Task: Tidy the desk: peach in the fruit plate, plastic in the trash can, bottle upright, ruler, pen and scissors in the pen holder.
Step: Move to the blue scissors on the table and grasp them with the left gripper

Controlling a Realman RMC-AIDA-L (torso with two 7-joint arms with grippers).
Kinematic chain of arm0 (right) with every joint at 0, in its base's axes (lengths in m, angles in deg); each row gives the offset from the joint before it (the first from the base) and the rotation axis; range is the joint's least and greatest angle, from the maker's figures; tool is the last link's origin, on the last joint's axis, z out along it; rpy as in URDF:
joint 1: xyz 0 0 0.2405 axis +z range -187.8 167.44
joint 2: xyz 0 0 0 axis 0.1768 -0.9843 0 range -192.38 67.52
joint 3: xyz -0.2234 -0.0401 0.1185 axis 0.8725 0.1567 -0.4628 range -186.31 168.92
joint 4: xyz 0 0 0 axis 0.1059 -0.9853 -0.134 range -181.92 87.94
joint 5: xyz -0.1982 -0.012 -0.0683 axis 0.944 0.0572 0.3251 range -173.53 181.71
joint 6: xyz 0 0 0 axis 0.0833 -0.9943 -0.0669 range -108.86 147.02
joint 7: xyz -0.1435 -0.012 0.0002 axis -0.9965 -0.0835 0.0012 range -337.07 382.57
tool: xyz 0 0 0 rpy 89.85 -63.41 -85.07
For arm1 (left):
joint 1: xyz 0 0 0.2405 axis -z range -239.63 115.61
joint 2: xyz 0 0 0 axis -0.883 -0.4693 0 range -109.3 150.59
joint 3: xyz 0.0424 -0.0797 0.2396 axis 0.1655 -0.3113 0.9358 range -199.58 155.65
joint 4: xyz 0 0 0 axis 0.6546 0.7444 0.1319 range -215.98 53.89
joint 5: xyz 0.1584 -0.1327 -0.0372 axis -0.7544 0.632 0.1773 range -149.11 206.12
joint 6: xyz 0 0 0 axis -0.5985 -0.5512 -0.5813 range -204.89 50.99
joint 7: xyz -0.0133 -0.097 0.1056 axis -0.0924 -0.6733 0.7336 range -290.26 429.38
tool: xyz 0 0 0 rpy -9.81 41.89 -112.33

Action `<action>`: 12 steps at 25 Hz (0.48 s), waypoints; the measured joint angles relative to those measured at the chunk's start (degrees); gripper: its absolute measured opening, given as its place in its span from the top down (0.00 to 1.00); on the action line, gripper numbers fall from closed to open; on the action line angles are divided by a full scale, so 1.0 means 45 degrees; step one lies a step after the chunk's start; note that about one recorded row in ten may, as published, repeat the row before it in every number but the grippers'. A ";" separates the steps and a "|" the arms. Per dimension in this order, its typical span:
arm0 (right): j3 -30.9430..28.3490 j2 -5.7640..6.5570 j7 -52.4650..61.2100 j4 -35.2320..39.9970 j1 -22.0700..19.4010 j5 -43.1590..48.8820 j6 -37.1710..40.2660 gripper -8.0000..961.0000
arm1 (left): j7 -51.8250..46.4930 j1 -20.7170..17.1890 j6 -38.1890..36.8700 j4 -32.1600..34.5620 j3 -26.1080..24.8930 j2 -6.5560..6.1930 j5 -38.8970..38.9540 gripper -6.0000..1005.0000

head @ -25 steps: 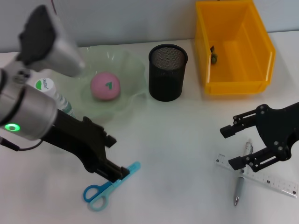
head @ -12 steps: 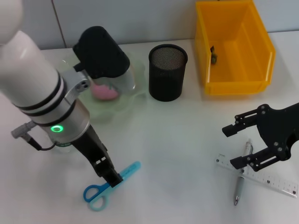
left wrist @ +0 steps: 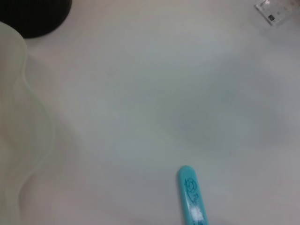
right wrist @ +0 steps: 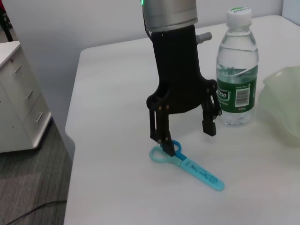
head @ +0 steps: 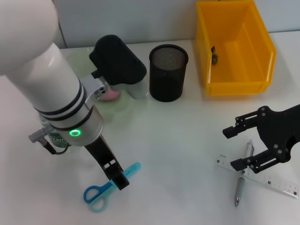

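Your left gripper (right wrist: 185,133) stands open over the light-blue plastic scissors (head: 109,188) at lower left, possibly touching them; right gripper (head: 241,147) open.

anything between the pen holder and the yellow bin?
Nothing: head view shows bare table between the pen holder and the yellow bin.
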 joint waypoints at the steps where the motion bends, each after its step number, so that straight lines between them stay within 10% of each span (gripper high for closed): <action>1: -0.0001 -0.0020 -0.0004 0.0006 -0.0005 0.0000 -0.0019 0.21 | -0.0067 0.0066 0.0065 -0.0120 0.0029 0.0000 0.0006 0.16; 12: -0.0001 -0.0133 -0.0031 0.0008 0.0046 0.0052 -0.0048 0.21 | -0.0419 0.0465 0.0587 -0.1190 0.0099 -0.0002 0.0419 0.16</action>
